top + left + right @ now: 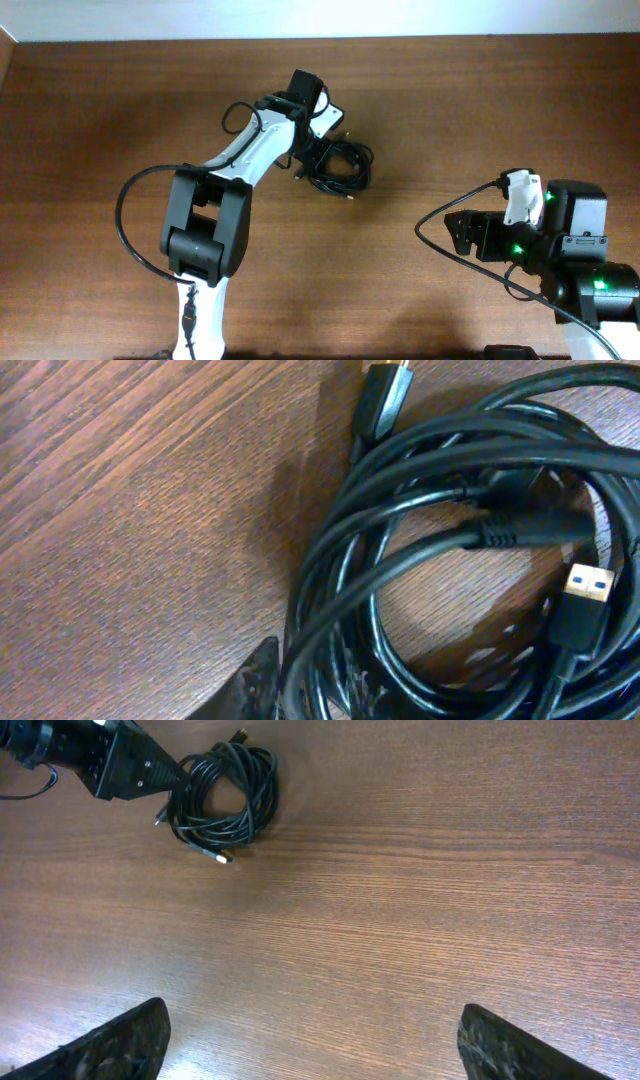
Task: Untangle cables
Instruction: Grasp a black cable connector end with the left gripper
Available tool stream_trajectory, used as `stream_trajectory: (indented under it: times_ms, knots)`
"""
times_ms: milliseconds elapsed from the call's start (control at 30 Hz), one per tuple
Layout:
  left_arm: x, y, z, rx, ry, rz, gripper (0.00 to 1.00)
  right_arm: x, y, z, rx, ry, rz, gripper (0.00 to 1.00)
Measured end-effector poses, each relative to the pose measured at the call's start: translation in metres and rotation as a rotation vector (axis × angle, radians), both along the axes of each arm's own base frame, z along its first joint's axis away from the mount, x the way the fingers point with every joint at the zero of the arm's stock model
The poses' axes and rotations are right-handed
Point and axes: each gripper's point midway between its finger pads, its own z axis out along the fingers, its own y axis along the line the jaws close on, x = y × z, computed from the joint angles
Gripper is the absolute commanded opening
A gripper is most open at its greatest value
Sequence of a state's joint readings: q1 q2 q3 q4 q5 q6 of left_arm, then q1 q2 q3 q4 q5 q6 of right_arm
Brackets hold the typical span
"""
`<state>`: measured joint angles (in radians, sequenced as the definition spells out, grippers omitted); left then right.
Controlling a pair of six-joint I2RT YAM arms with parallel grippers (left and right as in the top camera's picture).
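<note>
A brown wood-grain counter (pixel 450 110) is seen bearing everything. The left arm (pixel 240 160), white and black, is stretched toward the middle of the far side, while the right arm (pixel 580 270) is kept at the near right corner, well apart from the tangle. The right claw (pixel 315 1050) is spread wide over bare wood, with nothing held between its fingers (pixel 120 1045). The left claw (pixel 312 160) is lowered at the left edge of the cables (pixel 340 165). Two dark fingertips are shown close together in the left wrist view, against the loops, so that claw is nearly shut. The cables are coiled in one black bundle lying on the counter, just right of the left claw. A USB plug (pixel 585 588) is seen inside the coil, and a gold-tipped plug (pixel 385 390) is laid at its outer edge.
</note>
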<state>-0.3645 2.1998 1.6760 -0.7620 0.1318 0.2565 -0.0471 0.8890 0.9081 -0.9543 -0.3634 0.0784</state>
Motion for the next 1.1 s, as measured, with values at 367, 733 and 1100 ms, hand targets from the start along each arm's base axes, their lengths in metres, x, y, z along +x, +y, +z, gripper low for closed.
stream_trajectory:
  times_ms: [367, 733, 1100]
  knots:
    - [0.009, -0.002, 0.003, -0.012, -0.034, 0.023, 0.37, 0.000, -0.001, 0.000, -0.005, 0.000, -0.004, 0.91]
    - [0.017, 0.005, 0.004, 0.021, -0.067, 0.065, 0.34, 0.000, -0.001, 0.000, -0.006, 0.000, -0.004, 0.91]
    - [0.013, -0.001, -0.013, -0.007, -0.025, 0.062, 0.00, 0.000, -0.001, 0.000, -0.006, 0.000, -0.005, 0.91]
